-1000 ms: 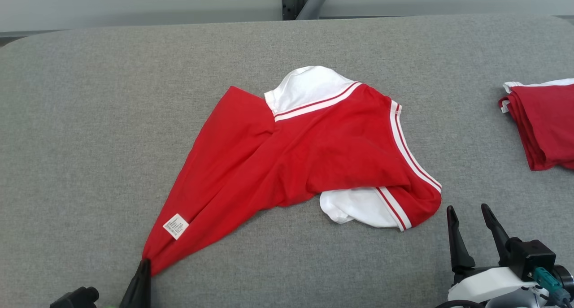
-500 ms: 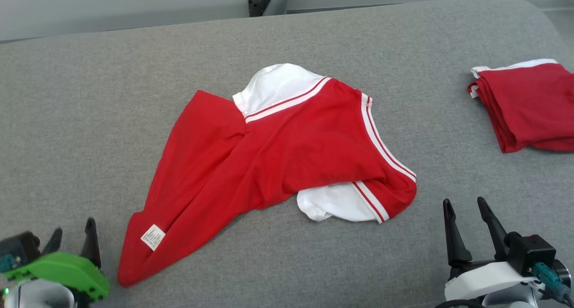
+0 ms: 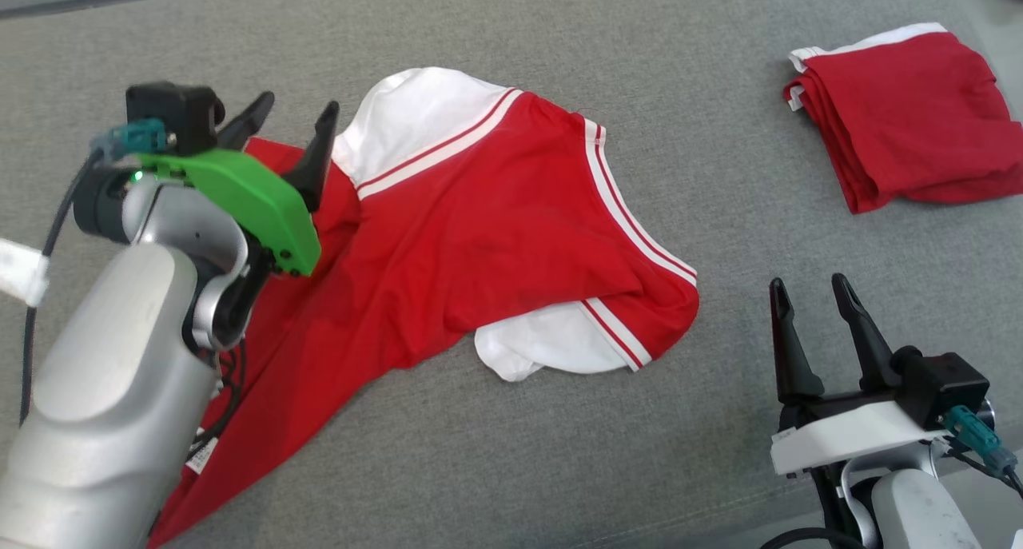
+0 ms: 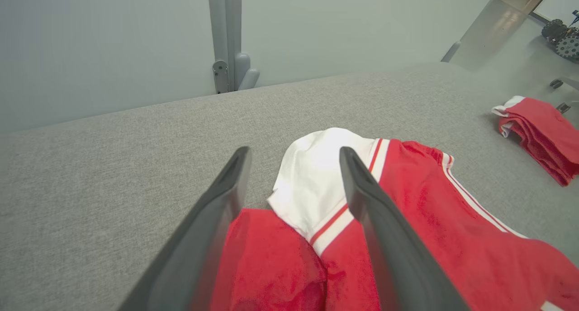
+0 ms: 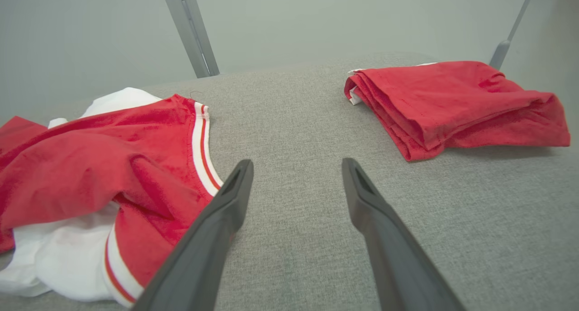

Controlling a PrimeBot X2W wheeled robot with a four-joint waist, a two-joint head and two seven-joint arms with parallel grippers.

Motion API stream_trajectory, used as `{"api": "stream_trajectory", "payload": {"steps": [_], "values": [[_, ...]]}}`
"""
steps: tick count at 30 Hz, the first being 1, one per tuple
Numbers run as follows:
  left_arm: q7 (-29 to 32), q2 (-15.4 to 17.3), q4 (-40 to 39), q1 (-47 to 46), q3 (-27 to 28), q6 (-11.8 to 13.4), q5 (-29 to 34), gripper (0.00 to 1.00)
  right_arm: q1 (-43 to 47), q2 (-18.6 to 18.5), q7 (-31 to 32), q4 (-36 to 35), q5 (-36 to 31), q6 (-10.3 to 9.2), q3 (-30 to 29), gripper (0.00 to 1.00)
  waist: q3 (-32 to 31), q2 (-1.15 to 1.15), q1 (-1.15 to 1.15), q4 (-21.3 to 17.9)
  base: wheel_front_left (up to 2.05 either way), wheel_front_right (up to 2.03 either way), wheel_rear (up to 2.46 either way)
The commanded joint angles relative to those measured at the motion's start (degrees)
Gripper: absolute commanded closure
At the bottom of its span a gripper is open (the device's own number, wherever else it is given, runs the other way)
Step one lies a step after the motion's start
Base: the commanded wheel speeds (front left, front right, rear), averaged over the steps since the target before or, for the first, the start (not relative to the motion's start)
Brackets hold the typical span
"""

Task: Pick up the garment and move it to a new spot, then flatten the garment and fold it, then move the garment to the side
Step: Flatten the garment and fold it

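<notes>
Garment: the red garment lies bunched at the centre of the grey table, nothing gripping it, one corner trailing off toward 7 o'clock.
Left gripper: hangs at 10 o'clock over the garment's far-left edge, fingers spread wide with nothing between them. From its wrist the far white sleeve shows between the tips.
Right gripper: waits at 4 o'clock over bare table, just beside the garment, jaws wide apart and empty.
Step in hand: I'd say the flattening, since the cloth is down but rumpled, with the near white sleeve tucked under.
Next move: as I judge it, the left fingers drop and pinch the edge of the far white sleeve, while the right stays waiting, open and empty over bare table.
Count: one loose garment, two white sleeves on it, two grippers, and one folded red pile at 2 o'clock. How many pieces are in it I can't tell.
</notes>
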Motion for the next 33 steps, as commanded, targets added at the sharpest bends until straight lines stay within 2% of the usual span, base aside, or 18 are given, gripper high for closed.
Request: {"api": "stream_trajectory", "payload": {"steps": [1,5,9,20,21,22,23,29,33], "values": [[0.33,-0.34,2.44,-2.87,-0.54,-0.78,0.45,0.0,-1.05,-0.13,-0.08,-0.49,0.59,-0.03,0.33,0.0,4.96,0.0,0.0,-4.62,0.0,0.0,0.0],[1.42,-1.92,12.53,-10.83,-2.84,-4.08,2.33,0.0,-1.99,-0.13,-0.08,-1.04,1.49,-0.03,0.84,0.0,7.64,0.0,0.0,-7.72,0.0,0.0,0.0],[1.19,-2.69,20.93,-15.34,-4.37,-5.89,2.8,0.0,-1.76,-0.11,-0.08,-1.11,1.83,-0.03,1.11,0.0,9.01,0.0,0.0,-10.17,0.0,0.0,0.0],[-2.68,-3.23,35.51,-19.32,-6.78,-7.44,2.94,0.0,-1.82,-0.14,-0.08,-0.53,2.36,-0.03,1.93,0.0,8.8,0.0,0.0,-12.69,0.0,0.0,0.0],[-2.94,-3.54,36.46,-19.39,-6.92,-7.55,2.61,0.13,-1.87,-0.12,-0.08,-0.55,2.34,-0.03,1.86,0.0,8.68,0.0,0.0,-12.62,0.0,0.0,0.0],[-3.4,-3.89,37.04,-19.43,-7.12,-7.64,2.26,0.59,-1.78,-0.12,-0.08,-0.51,2.25,-0.03,1.69,0.0,8.45,0.0,0.0,-12.47,0.0,0.0,0.0],[-3.81,-4.41,37.4,-19.5,-7.32,-7.75,1.83,1.0,-1.61,-0.13,-0.08,-0.47,2.08,-0.03,1.53,0.0,8.24,0.0,0.0,-12.26,0.0,0.0,0.0],[-9.29,-6.12,35.18,-20.23,-8.12,-7.89,-1.68,1.0,-0.56,-0.16,-0.08,-0.11,1.25,-0.03,0.6,0.0,6.61,0.0,0.0,-9.81,0.0,0.0,0.0],[-16.27,-6.58,34.29,-21.2,-5.94,-7.45,-3.33,1.0,0.05,-0.15,-0.08,0.04,0.27,-0.03,0.1,0.0,4.77,0.0,0.0,-7.45,0.0,0.0,0.0]]}}
